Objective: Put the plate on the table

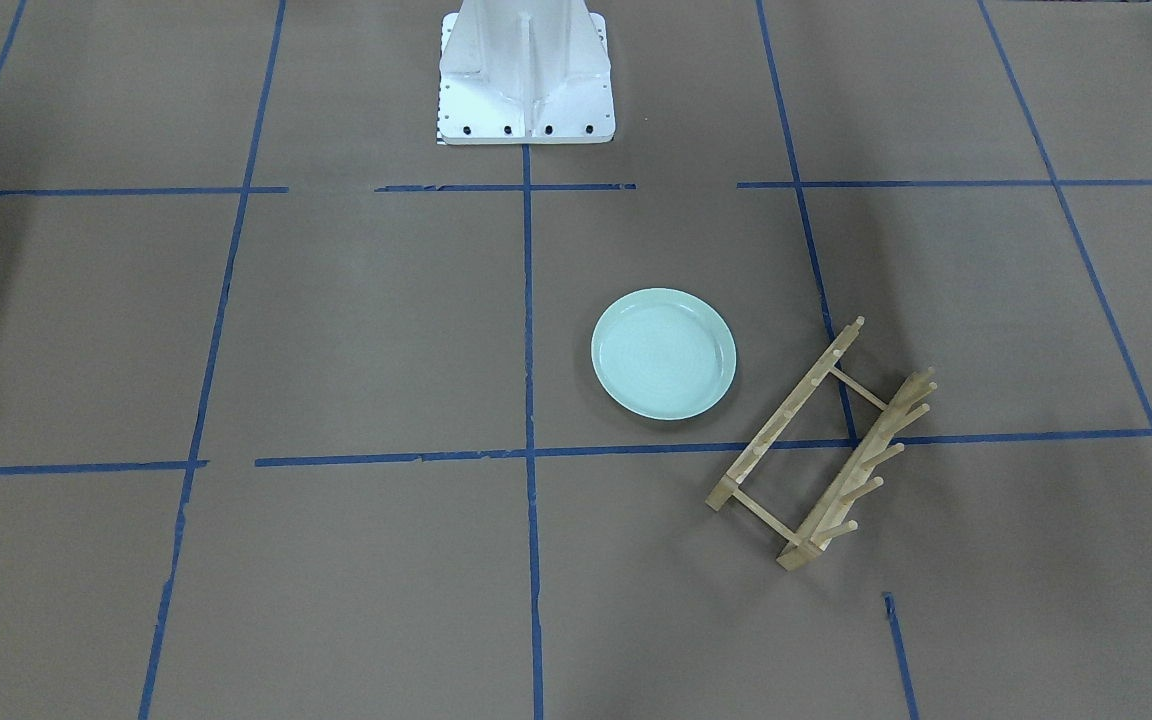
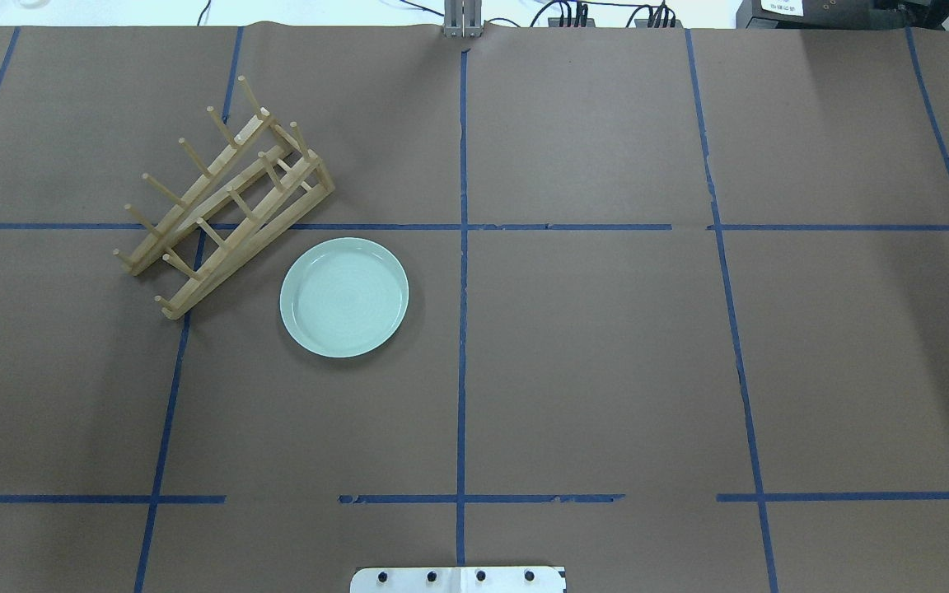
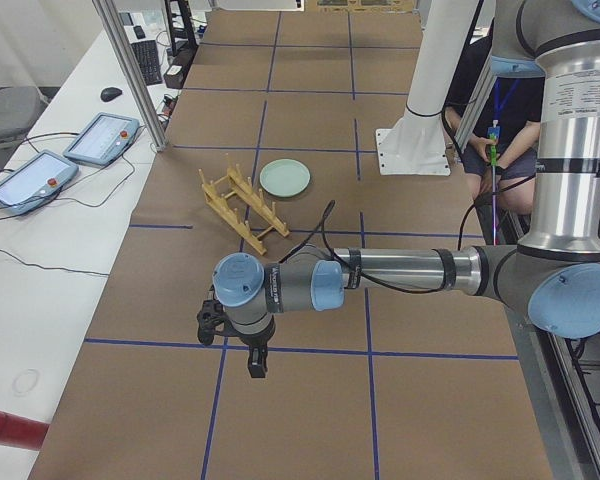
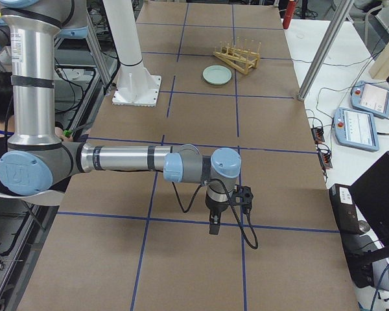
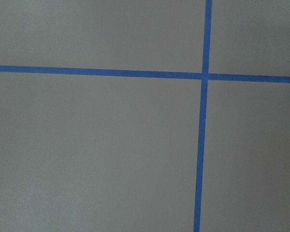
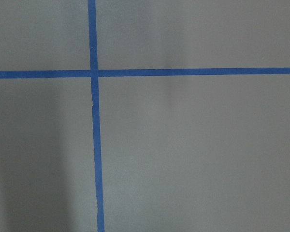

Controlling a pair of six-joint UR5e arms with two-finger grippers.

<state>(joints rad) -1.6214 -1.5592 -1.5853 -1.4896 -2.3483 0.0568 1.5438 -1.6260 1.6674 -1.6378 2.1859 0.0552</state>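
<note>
Tabletop (image 1: 356,330) of brown paper, crossed by a grid of blue tape lines (image 1: 528,330), fills both fixed views. The white robot base (image 1: 526,75) stands at its edge on the centre line.

The left arm (image 3: 400,272) reaches out level above the tabletop's end on the robot's left. The right arm (image 4: 129,159) does the same at the opposite end. Both are well apart from the things of the task.

The wooden rack (image 1: 821,445) stands on the robot's left half, set at a slant across a tape crossing, its pegs empty.

The plate (image 1: 664,353), pale mint green with faint rings, lies flat and face up on the tabletop. It sits just beside the rack on the side nearer the robot, with a narrow gap between them, inside the grid square left of the centre line.

The left end effector (image 3: 256,362) hangs pointing down over bare paper near a tape line and carries nothing that I can see. Whether its jaws are released or clenched I cannot tell. The same goes for the right end effector. Each wrist camera shows only brown paper and one tape crossing
</note>
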